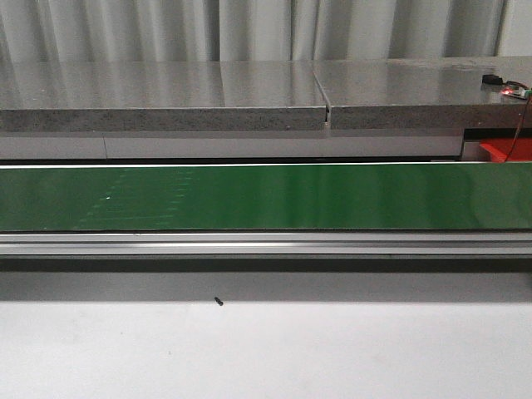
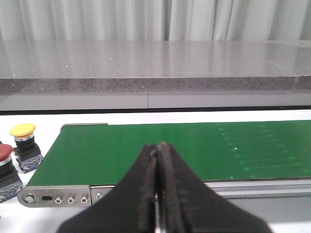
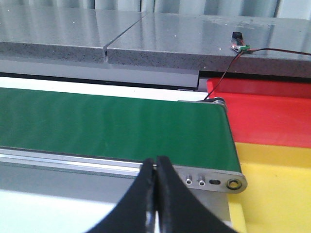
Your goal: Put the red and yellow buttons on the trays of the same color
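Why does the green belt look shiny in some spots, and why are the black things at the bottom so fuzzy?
Front view: the conveyor belt shows pale streaky glare, with a dark shadow band below its rail. Left wrist view: the left gripper sits too near the lens, so its edges blur, while the yellow button stays sharp. Right wrist view: the right gripper is blurred likewise.

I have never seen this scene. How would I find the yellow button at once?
Find the long green conveyor belt and follow it to the end seen from the left wrist camera. Just off that end, on the white surface, stand two push buttons on dark bases. The yellow button has the yellow cap and stands farther back than the red button.
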`<state>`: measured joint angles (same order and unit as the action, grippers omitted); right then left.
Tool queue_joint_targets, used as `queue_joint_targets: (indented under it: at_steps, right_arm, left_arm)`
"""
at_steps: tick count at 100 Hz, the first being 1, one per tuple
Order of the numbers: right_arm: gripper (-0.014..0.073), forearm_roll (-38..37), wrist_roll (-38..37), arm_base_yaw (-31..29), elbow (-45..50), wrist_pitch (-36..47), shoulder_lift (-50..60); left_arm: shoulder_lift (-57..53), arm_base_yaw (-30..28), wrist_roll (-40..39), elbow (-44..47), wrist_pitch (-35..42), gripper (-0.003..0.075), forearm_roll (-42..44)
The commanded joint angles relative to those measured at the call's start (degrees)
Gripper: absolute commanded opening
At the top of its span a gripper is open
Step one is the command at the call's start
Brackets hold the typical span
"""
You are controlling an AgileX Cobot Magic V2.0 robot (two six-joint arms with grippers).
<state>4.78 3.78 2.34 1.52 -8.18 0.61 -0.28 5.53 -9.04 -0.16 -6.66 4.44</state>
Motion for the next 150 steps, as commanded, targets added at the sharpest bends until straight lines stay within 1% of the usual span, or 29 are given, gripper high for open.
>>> queue_joint_targets:
  at_steps: [1,43,54,66,68,69,77,97,116,124,150]
  right_arm:
    - [-0.0108,-0.4,0.1,0.1,-0.9,4.6,1.1]
    - [-0.0108,-0.4,0.1,0.1,-0.9,4.6,1.1]
    - [-0.0108,-0.4,0.1,0.1,-0.9,4.6,1.1]
    - [-0.0108,-0.4,0.1,0.1,-0.9,4.6,1.1]
    - [-0.0108,-0.4,0.1,0.1,-0.9,4.6,1.1]
    - [-0.0108,-0.4,0.1,0.1,-0.9,4.6,1.1]
    - [-0.0108,-0.4,0.1,0.1,-0.9,4.6,1.1]
    - [-0.0108,-0.4,0.1,0.1,-0.9,4.6,1.1]
    - [-0.0108,-0.4,0.1,0.1,-0.9,4.6,1.1]
    - [-0.0108,-0.4,0.1,0.1,-0.9,4.6,1.1]
    - [-0.0108,-0.4,0.1,0.1,-0.9,4.6,1.1]
  left_arm:
    - [-1.9,0.4,-0.5,1.9,4.6,-0.0020,0.1]
    - [-1.9,0.4,-0.5,1.3,5.0,-0.0020,-0.1]
    - [-1.5,0.4,-0.5,-0.9,3.5,-0.0020,-1.2]
    - [1.1,0.4,-0.5,-5.8,2.0,-0.0020,-3.0]
    - [1.8,0.4,-0.5,-6.6,1.3,-0.0020,-3.2]
    - [4.0,0.4,-0.5,-10.0,-1.9,-0.0020,-3.5]
    - [7.9,0.4,-0.5,-15.1,-6.8,-0.0020,-3.5]
    - [22.1,0.4,-0.5,-30.5,-19.5,-0.0020,-3.5]
    - [33.6,0.4,-0.5,-39.9,-30.3,-0.0020,-4.1]
    - [37.2,0.4,-0.5,-41.6,-32.8,-0.0020,-4.4]
    - [45.3,0.4,-0.5,-41.9,-33.7,-0.0020,-4.9]
